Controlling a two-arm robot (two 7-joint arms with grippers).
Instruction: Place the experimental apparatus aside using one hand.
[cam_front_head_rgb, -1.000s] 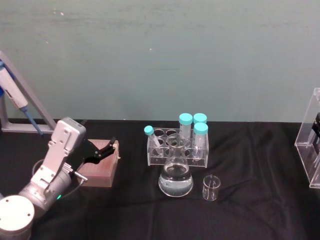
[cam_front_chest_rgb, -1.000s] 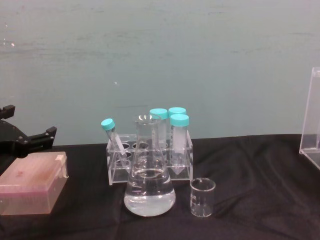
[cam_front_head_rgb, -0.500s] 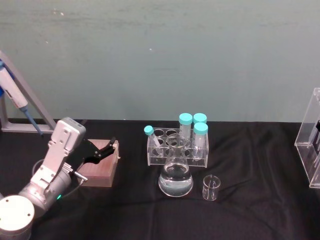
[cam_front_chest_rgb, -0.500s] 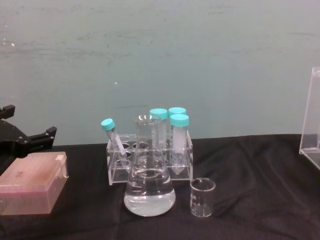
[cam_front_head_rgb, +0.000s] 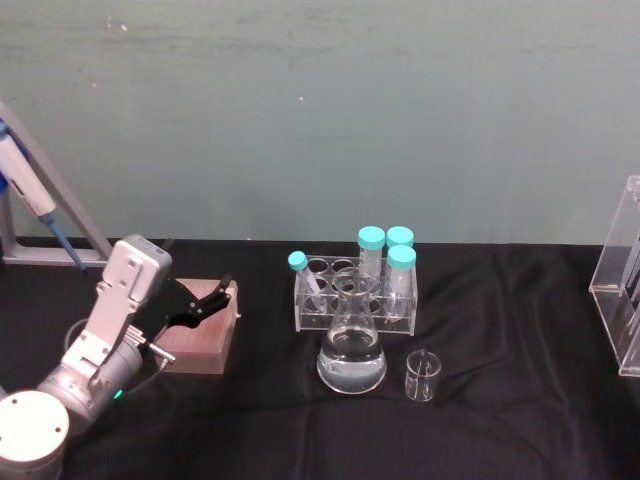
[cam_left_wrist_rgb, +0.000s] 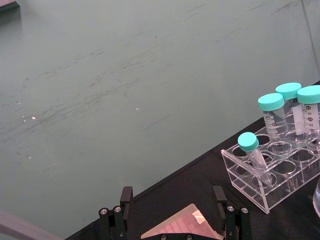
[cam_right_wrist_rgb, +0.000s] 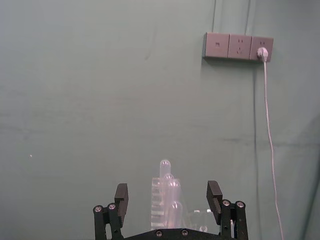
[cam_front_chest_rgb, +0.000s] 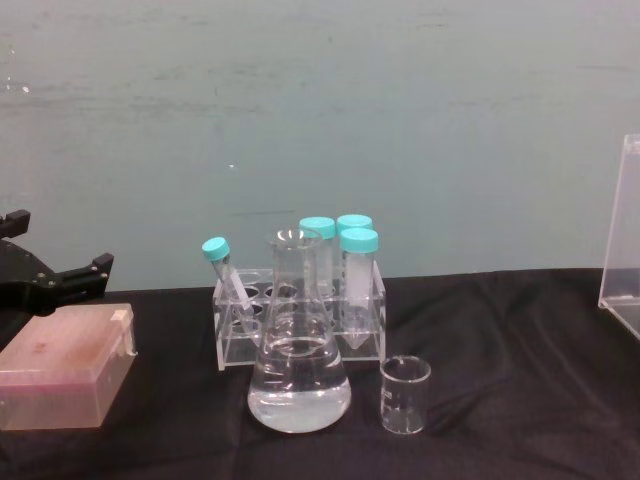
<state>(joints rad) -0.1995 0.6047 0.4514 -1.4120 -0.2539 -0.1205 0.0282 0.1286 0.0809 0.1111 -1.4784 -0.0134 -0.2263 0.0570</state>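
Left hand (cam_front_head_rgb: 208, 301) hovers released over the pink box (cam_front_head_rgb: 200, 342), well apart from the flask (cam_front_head_rgb: 351, 352) and beaker (cam_front_head_rgb: 421, 377), which sit mid-counter (cam_front_head_rgb: 500, 420) crowding the tube rack (cam_front_head_rgb: 320, 316). Right hand (cam_right_wrist_rgb: 167, 188) hangs released too, facing the acrylic stand (cam_front_head_rgb: 622, 300) at the right edge, probably the side to clear towards.

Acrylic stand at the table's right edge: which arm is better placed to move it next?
Likely right. The right gripper is open with the acrylic stand directly ahead; the left gripper hovers open over the pink box, far left.
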